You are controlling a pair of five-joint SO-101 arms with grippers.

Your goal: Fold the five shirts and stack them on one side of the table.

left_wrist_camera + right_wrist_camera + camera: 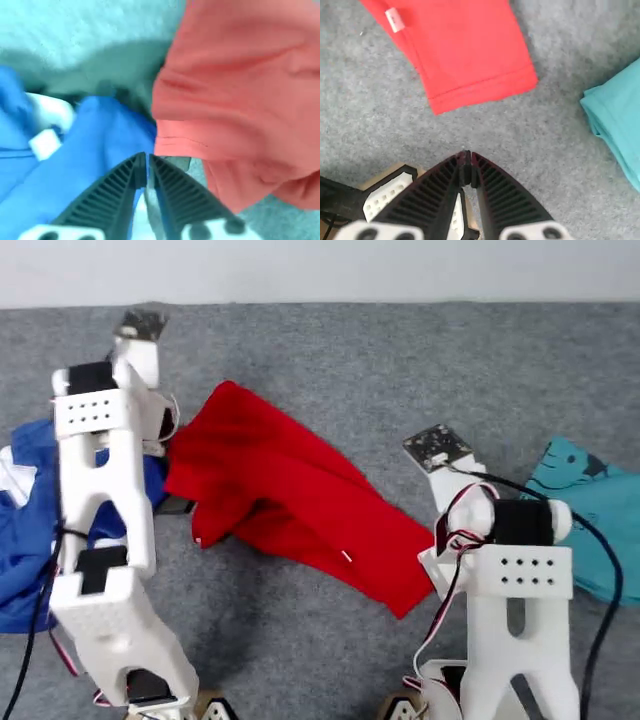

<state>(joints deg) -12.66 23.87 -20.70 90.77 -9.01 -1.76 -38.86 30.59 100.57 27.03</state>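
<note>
Your left gripper (146,162) is pinched together, holding nothing, above the blue shirt (22,550). Your right gripper (465,161) is closed the same way over the grey table (350,360). You have three shirts: one red shirt (290,495) crumpled mid-table, the blue one partly under the left arm, and one teal shirt (590,502) partly behind the right arm.

The blue shirt (20,550) lies partly under the left arm (100,490) and, like the teal shirt (580,495), is cut off at the high view's edge
</note>
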